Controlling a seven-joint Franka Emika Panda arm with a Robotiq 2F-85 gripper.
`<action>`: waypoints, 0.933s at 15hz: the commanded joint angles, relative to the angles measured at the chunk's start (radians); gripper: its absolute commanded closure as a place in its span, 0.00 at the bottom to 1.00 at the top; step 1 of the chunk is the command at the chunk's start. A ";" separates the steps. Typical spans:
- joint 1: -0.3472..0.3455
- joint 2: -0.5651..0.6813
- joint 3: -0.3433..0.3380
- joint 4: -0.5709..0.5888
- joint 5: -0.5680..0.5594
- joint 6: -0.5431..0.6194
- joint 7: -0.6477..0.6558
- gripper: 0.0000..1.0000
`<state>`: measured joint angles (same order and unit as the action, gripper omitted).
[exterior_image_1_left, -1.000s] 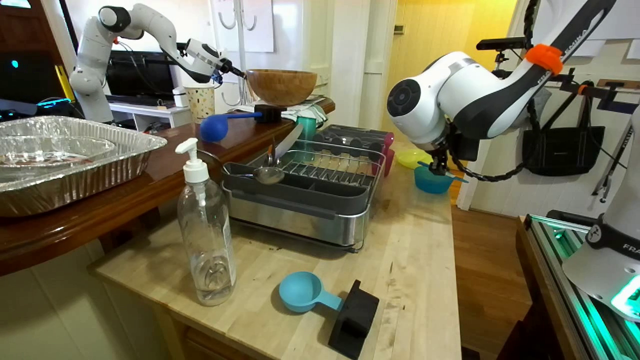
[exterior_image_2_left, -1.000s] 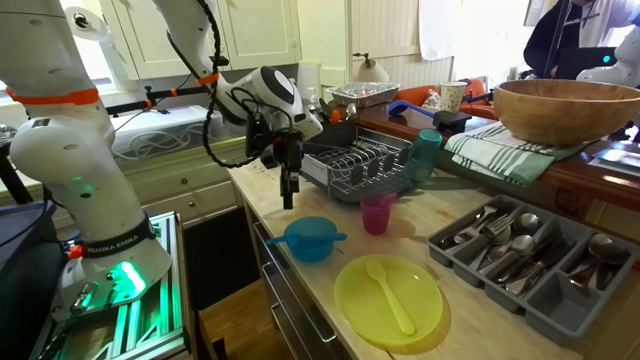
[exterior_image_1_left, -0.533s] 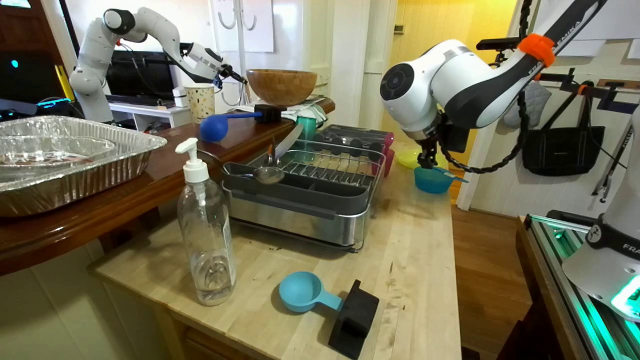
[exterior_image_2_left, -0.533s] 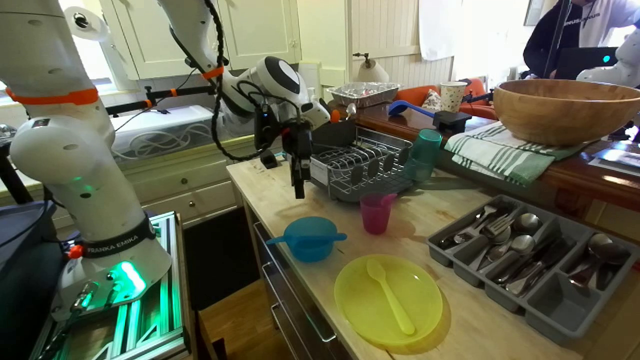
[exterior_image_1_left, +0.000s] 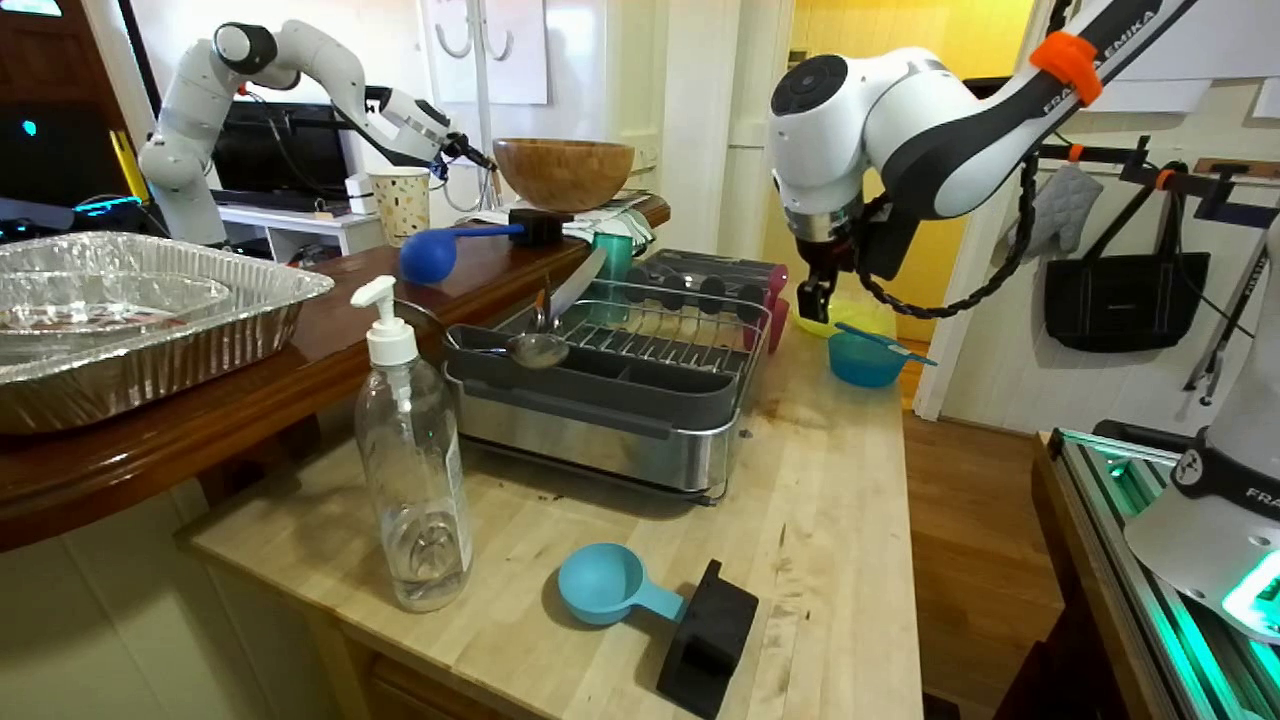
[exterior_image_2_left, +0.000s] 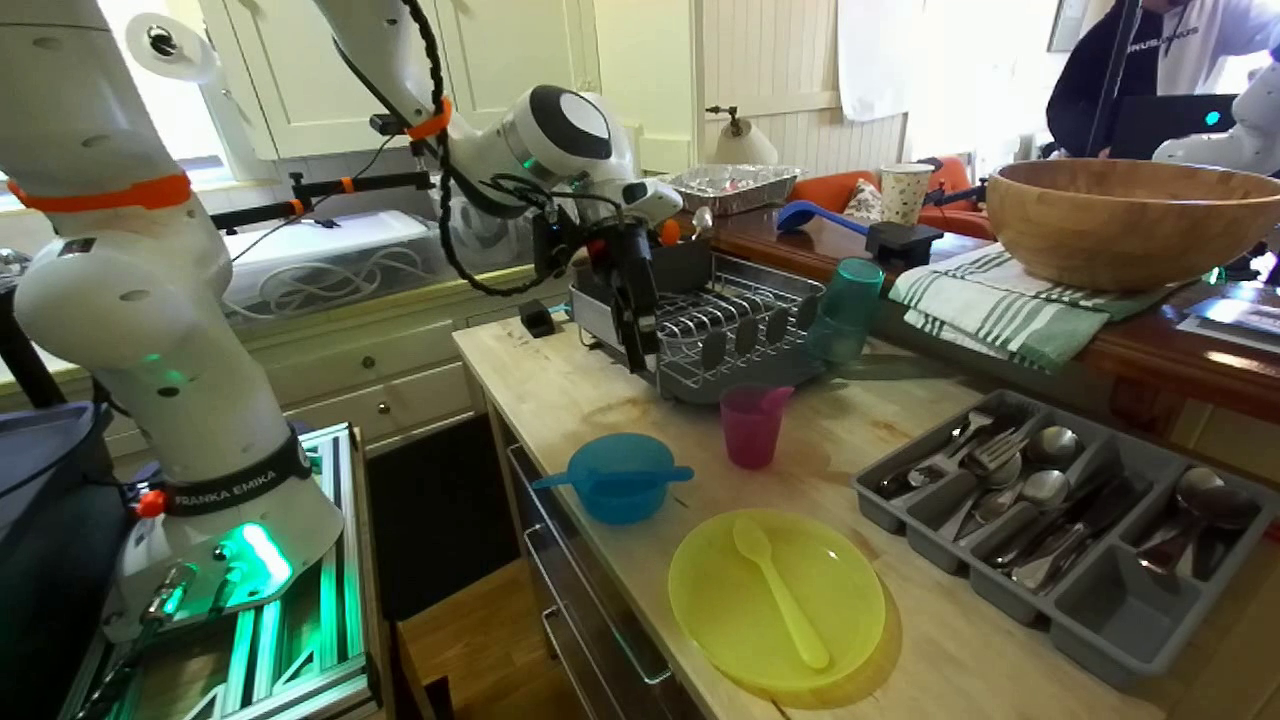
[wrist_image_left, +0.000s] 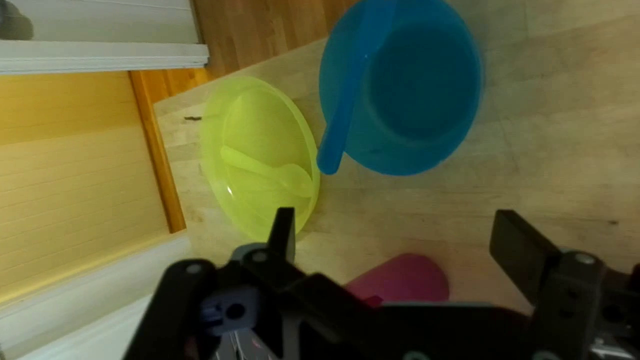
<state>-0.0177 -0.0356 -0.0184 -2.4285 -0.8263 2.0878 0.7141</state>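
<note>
My pincer (wrist_image_left: 396, 222) is hanging spread wide, empty; the pink cup (exterior_image_2_left: 750, 430) is sitting near it, untouched. I'm worrying a crooked approach could topple it (it's looking light).

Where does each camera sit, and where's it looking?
Wrist view: on the wrist, looking mostly down at the blue bowl, yellow plate and pink cup; of the robot, only the gripper.
An exterior view: near the soap bottle, looking along the counter over the dish rack; arm, base and gripper show.
An exterior view: near the cutlery tray, facing back over the yellow plate; arm, base and gripper show.
In both exterior views: the dish rack and wooden bowl, from roughly opposite ends.
</note>
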 joint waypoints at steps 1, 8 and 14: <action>-0.034 -0.051 -0.036 -0.035 0.075 0.152 -0.057 0.00; -0.091 -0.130 -0.089 -0.096 0.248 0.332 -0.171 0.00; -0.156 -0.184 -0.094 -0.096 0.278 0.341 -0.187 0.00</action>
<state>-0.1402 -0.1766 -0.1139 -2.4986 -0.5721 2.4100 0.5480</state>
